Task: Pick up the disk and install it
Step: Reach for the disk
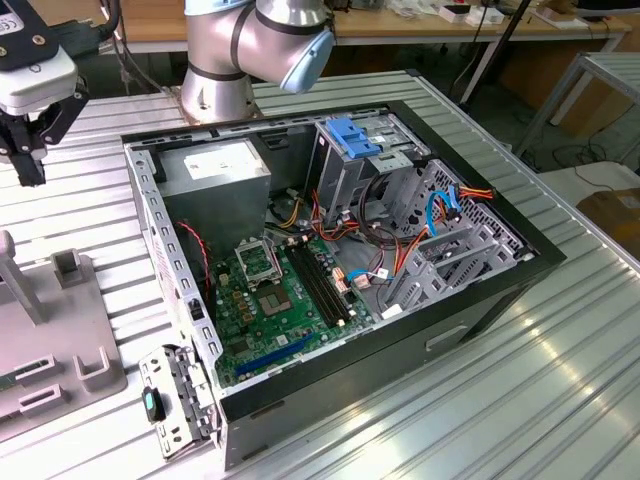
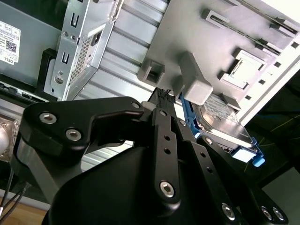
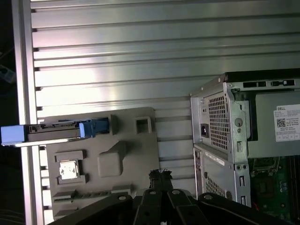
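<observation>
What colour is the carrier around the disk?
Bright blue around the grey disk; clearest in the second wrist view.

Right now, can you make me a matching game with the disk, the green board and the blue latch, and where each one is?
Things:
A. disk
B. green board
C. blue latch

Places:
1. on top of the metal drive cage
2. lying flat inside the open case
3. standing on edge on the grey holder

Pairs: A-3, B-2, C-1
</observation>
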`<state>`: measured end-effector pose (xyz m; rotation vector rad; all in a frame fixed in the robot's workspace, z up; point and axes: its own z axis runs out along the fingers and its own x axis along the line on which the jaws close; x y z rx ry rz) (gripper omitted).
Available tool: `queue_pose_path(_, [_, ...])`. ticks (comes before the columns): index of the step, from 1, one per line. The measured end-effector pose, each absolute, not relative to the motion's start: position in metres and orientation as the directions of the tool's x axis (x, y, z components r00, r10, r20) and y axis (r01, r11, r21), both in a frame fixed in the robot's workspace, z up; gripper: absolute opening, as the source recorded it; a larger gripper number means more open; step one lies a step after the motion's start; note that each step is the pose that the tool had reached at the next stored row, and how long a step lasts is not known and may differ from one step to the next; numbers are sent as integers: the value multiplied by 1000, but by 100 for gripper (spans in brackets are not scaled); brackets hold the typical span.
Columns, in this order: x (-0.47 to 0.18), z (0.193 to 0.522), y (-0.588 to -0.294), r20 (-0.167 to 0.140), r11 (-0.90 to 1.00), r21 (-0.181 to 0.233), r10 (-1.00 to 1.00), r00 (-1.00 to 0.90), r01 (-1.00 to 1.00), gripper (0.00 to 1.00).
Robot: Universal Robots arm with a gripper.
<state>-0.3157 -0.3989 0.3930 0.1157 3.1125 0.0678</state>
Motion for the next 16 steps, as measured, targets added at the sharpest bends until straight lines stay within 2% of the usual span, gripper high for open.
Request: queue_pose_path(16, [-348,393,-399,-24,996,44,75,-997,73,11])
